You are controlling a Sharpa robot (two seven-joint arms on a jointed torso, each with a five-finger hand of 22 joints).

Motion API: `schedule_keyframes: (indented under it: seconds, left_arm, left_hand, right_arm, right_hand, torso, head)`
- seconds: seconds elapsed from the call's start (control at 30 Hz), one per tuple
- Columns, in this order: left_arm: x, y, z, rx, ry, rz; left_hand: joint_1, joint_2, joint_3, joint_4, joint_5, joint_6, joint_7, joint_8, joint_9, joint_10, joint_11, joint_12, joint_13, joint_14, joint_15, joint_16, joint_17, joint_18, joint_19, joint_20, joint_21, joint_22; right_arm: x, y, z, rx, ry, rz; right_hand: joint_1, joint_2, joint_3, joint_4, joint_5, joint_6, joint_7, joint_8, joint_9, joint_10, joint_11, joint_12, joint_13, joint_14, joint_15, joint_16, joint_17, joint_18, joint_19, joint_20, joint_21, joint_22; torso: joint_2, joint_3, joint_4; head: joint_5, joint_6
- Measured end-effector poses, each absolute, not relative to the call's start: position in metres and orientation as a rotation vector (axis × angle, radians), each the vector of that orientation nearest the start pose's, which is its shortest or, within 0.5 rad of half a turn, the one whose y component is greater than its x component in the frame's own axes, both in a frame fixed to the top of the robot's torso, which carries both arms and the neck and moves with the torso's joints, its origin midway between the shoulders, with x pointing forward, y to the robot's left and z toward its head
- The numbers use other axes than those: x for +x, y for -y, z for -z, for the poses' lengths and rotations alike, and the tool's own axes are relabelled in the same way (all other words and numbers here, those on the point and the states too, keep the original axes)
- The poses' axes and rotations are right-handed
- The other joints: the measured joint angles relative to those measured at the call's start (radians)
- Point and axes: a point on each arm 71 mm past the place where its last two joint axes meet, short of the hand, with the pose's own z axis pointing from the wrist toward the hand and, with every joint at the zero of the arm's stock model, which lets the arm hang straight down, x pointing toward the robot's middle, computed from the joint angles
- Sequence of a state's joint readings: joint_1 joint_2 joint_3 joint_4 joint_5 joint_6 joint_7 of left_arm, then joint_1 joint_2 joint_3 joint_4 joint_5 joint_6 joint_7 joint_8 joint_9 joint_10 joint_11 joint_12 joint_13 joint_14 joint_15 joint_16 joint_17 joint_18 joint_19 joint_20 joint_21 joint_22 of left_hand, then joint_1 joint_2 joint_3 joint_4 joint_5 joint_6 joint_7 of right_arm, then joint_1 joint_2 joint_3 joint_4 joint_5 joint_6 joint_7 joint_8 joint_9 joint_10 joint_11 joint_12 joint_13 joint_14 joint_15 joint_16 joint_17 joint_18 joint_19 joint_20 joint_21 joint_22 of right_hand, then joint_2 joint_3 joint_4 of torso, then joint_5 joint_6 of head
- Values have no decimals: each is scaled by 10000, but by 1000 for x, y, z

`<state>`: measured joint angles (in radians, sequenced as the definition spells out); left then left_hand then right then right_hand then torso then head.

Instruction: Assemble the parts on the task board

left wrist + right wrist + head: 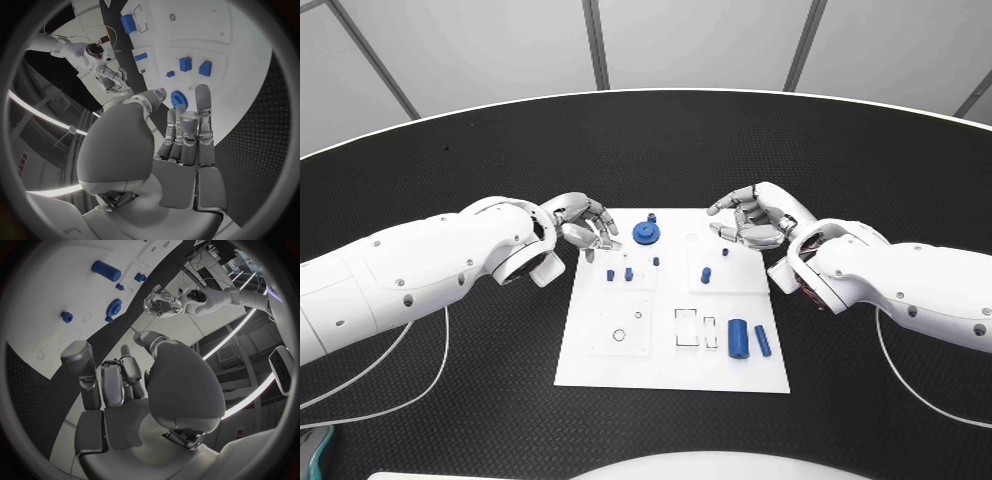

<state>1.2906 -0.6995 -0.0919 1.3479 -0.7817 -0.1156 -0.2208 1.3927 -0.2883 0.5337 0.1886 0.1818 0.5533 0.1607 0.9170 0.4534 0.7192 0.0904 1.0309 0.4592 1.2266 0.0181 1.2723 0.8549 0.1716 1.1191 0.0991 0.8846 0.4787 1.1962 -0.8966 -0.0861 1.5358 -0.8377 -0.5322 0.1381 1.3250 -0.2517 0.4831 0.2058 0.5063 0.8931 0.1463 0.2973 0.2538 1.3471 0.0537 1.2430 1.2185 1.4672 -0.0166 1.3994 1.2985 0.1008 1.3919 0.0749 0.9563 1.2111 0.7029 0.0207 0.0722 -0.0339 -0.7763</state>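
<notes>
The white task board (672,370) lies in the middle of the table. A blue gear (645,233) stands near its far edge, also seen as the blue gear (178,97) just past my left fingertips. Small blue pegs (629,272) and a blue piece (705,275) stand mid-board. Two blue cylinders (737,333) lie side by side at the near right. My left hand (581,225) hovers at the board's far left corner, fingers apart and holding nothing. My right hand (754,220) hovers at the far right corner, also holding nothing.
The black table (444,400) surrounds the board with free room on every side. Rectangular slots (688,328) and a round hole (620,336) mark the board's near half. White cables (387,370) trail under each arm.
</notes>
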Motion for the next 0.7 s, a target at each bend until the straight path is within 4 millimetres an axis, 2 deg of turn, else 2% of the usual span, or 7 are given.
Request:
schedule_keyframes:
  seconds: [0.07, 0.13, 0.2, 0.33, 0.43, 0.47, 0.7]
  left_arm:
    - [522, -178, 188, -4093, -19822, 8753]
    - [522, -172, 184, -3604, -19265, 9099]
    - [523, -168, 181, -3120, -18832, 9250]
    - [526, -157, 176, -1851, -18197, 9298]
    - [527, -148, 175, -1052, -17936, 9243]
    - [527, -146, 175, -819, -17871, 9203]
    - [526, -127, 174, 1012, -17522, 8434]
  left_hand:
    - [55, -48, 339, -714, 664, -365, 29, 160, -51, -654, 142, 45, -93, -224, 87, 142, -63, -1, -102, 101, 181, 135]
    - [-105, -51, 759, -1322, 1040, -517, 12, 329, -120, -814, 199, 235, -212, -110, 97, 468, 216, 0, -121, 121, 544, 378]
    - [-382, -44, 1178, -1903, 1228, -613, -25, 458, -215, -818, 203, 306, -380, 75, 146, 760, 506, -2, -227, 114, 926, 629]
    - [-578, -41, 1525, -2249, 1286, -619, -20, 553, -345, -813, 207, 340, -580, 316, 123, 1058, 851, -2, -291, 164, 1294, 867]
    - [-794, -13, 1796, -2521, 1509, -429, 2, 553, -535, -725, 271, 340, -780, 451, 141, 1241, 998, -2, -385, 169, 1592, 1057]
    - [-853, -55, 1881, -2605, 1633, -342, 5, 553, -616, -663, 234, 340, -848, 530, 138, 1326, 1096, -2, -396, 159, 1706, 1125]
    - [-1158, -26, 2045, -2881, 2091, -95, 38, 553, -888, -650, 221, 340, -1117, 989, 141, 1688, 1711, -2, -456, 170, 2117, 1344]
  right_arm:
    - [480, 231, 189, 4109, -15468, -9681]
    - [480, 231, 189, 4106, -15470, -9685]
    - [480, 231, 189, 4104, -15472, -9686]
    - [480, 230, 190, 4091, -15480, -9710]
    - [480, 230, 190, 4086, -15481, -9721]
    - [480, 230, 190, 4084, -15483, -9725]
    - [480, 229, 190, 4068, -15490, -9752]
  right_hand:
    - [0, 0, 0, 0, 0, 0, 0, 0, -5, 0, 0, 0, -1, 0, 0, 0, 0, 0, 0, 0, 0, 0]
    - [0, 0, 0, 0, 0, 0, 0, 0, -11, 0, 0, 0, -9, 0, 0, 0, 0, 0, 0, 0, 0, 0]
    - [0, 0, 0, 0, 0, 0, 0, 0, -11, 0, 0, 0, -9, 0, 0, 0, 0, 0, 0, 0, 0, 0]
    - [0, 0, 0, 0, 0, 0, 0, 0, -10, 0, 0, 0, -9, 0, 0, 0, 0, -1, 0, 0, 0, 0]
    - [0, 0, 16, -16, 0, 0, 0, 0, -10, 0, 0, 0, -9, 0, 0, 0, 0, 0, 0, 0, 0, 0]
    - [0, 0, 30, -30, 0, 0, 0, 0, -10, 0, 0, 0, -8, 0, 0, 0, 0, 0, 0, 0, 0, 0]
    - [0, 0, 31, -31, 0, 0, 0, 0, -10, 0, 0, 0, -9, 0, 0, 0, 0, 0, 0, 0, 0, 0]
  torso:
    - [6, 0, -7]
    - [12, 0, -12]
    - [16, 0, -16]
    - [16, 7, -15]
    - [16, 18, -18]
    - [17, 18, -18]
    - [24, 16, -12]
  head:
    - [-15, 16]
    - [-27, 20]
    - [-55, 42]
    - [-58, 96]
    - [-101, 146]
    - [-123, 159]
    - [-218, 218]
